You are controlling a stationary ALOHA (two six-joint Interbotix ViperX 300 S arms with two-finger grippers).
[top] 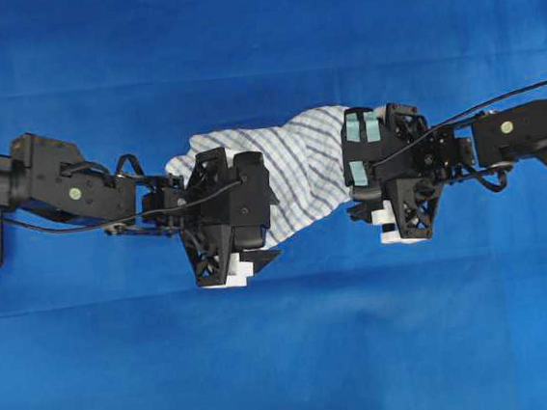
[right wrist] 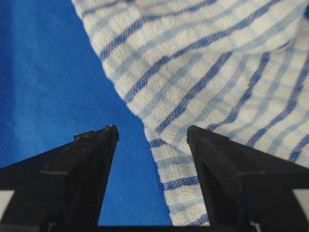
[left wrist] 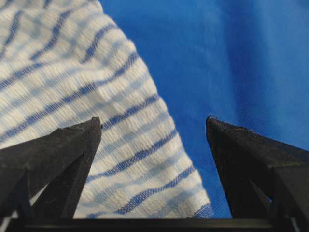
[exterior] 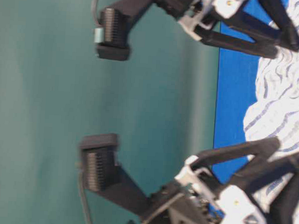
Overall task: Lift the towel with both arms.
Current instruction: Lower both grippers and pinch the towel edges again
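Left gripper (left wrist: 153,123) and right gripper (right wrist: 152,130), spread, straddle towel (top: 299,169) edges.

View lies on its side: teal wall at left, blue desk (exterior: 230,96) surface as a vertical band at right. Checked towel (exterior: 280,114) bunched on the desk at the right edge. One gripper (exterior: 281,28) enters from the top, its black fingers reaching the towel's upper part. Second gripper (exterior: 282,164) at the bottom, fingers spread over the towel's lower part. Image blurred.
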